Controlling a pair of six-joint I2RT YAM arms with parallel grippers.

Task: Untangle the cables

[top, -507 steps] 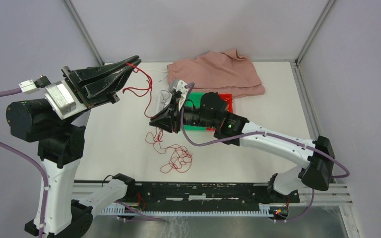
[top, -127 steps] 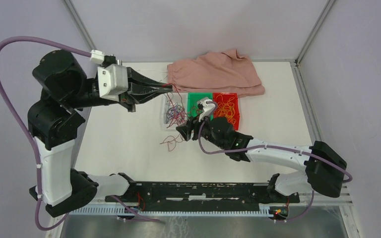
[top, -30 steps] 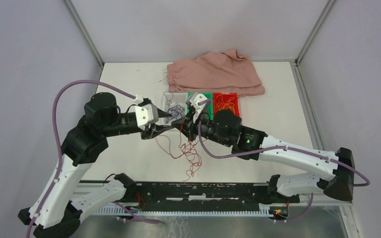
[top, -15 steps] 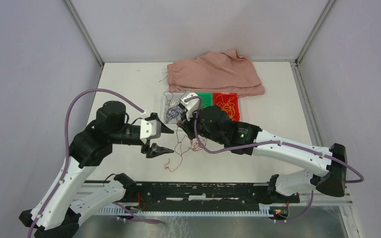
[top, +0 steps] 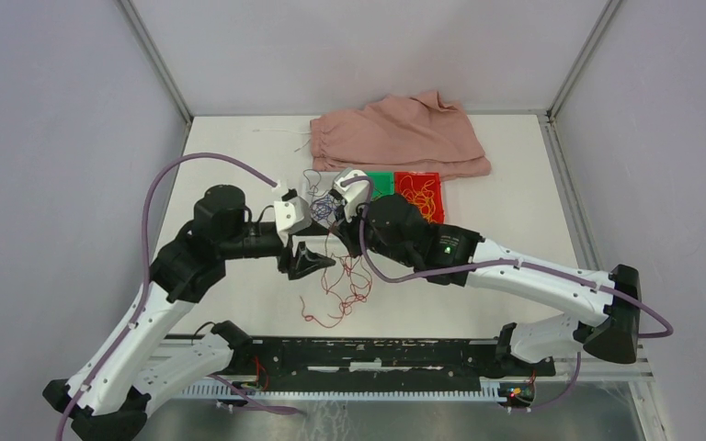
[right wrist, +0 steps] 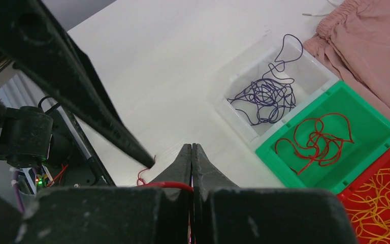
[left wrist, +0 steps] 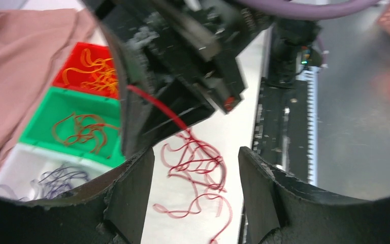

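My right gripper [right wrist: 193, 148] is shut on a red cable [right wrist: 175, 185], pinched deep between its fingers. From the right gripper [top: 335, 230] that red cable [top: 340, 294] hangs down into a loose tangle on the table. My left gripper [left wrist: 195, 152] is open and holds nothing, with the red tangle [left wrist: 198, 165] lying below the gap. In the top view the left gripper [top: 317, 241] sits right beside the right one. A purple cable [right wrist: 266, 96] lies in a white bin, another red cable [right wrist: 315, 140] in a green bin, and yellow cables [right wrist: 381, 203] in a red bin.
The white bin [top: 311, 184], green bin [top: 384, 176] and red bin [top: 418, 176] stand in a row just behind the grippers. A pink cloth [top: 395, 133] lies behind them at the back. The black base rail [top: 377, 354] runs along the near edge.
The left gripper has opened and shifted slightly right, close under the right gripper. The red cable's loose part has dropped into a pile on the table. The right gripper has closed.
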